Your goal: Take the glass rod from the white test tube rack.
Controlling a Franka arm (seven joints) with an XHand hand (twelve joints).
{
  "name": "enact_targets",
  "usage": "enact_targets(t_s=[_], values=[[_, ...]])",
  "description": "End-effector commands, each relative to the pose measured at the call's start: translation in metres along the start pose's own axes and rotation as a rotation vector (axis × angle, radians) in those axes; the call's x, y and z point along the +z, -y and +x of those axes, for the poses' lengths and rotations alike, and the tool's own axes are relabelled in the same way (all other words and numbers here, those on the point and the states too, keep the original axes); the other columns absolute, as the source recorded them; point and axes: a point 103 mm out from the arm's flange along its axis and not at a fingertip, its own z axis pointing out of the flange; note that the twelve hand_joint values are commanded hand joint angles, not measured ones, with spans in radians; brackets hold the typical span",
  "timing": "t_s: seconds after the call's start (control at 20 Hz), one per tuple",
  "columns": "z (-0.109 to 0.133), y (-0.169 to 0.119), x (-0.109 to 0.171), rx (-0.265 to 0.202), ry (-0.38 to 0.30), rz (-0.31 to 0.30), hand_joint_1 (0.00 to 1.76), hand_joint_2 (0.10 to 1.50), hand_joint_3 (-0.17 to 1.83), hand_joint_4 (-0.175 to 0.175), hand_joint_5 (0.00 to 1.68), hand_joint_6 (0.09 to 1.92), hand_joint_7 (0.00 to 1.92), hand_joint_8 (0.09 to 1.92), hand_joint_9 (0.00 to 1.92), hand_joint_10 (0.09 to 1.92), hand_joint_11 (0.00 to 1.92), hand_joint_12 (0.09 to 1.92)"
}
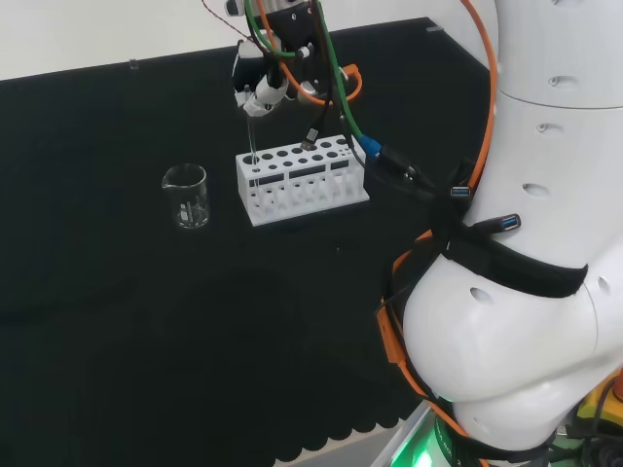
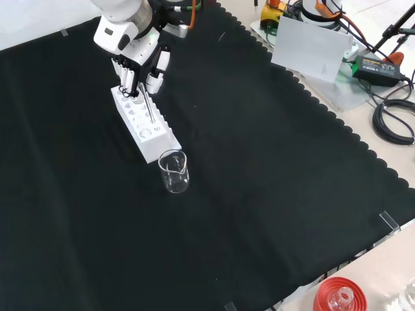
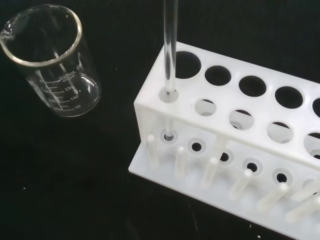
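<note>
The white test tube rack (image 1: 302, 182) (image 2: 144, 122) (image 3: 235, 140) stands on the black cloth. A clear glass rod (image 1: 252, 144) (image 2: 149, 107) (image 3: 169, 55) stands upright in the rack's end hole, the one nearest the beaker, and its lower tip rests in the base plate. The black and white hand (image 1: 261, 92) (image 2: 140, 67) hangs right above that end of the rack. Its fingers point down and are closed round the rod's upper end. The rack's other holes look empty.
A clear glass beaker (image 1: 185, 196) (image 2: 174, 172) (image 3: 50, 60) stands empty just off the rack's end. In the front view a red ribbed stand (image 2: 337, 298) with a flask sits at the bottom right corner, and boxes and cables (image 2: 389, 110) lie beyond the cloth's scalloped edge.
</note>
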Motion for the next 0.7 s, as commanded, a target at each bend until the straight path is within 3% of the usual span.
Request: enact_targets(t_s=[0.05, 0.45, 0.6, 0.7], values=[[-0.0001, -0.0012, -0.0027, 0.012, 0.000, -0.008, 1.04, 1.14, -0.17, -0.069, 0.73, 0.83, 0.79, 0.75, 1.07, 0.63, 1.19, 1.09], [0.0047, -0.0081, -0.0059, 0.021, 0.024, 0.005, 1.07, 1.15, -0.17, -0.085, 0.74, 0.85, 0.82, 0.76, 1.15, 0.58, 1.30, 1.00], [0.0069, -0.0100, -0.0051, 0.022, 0.029, -0.010, 1.11, 1.16, -0.17, -0.120, 0.77, 0.86, 0.86, 0.77, 1.25, 0.50, 1.39, 0.90], [0.0059, -0.0096, -0.0060, 0.016, 0.016, -0.047, 1.14, 1.17, -0.11, -0.158, 0.86, 1.02, 0.94, 0.80, 1.33, 0.45, 1.48, 0.83]])
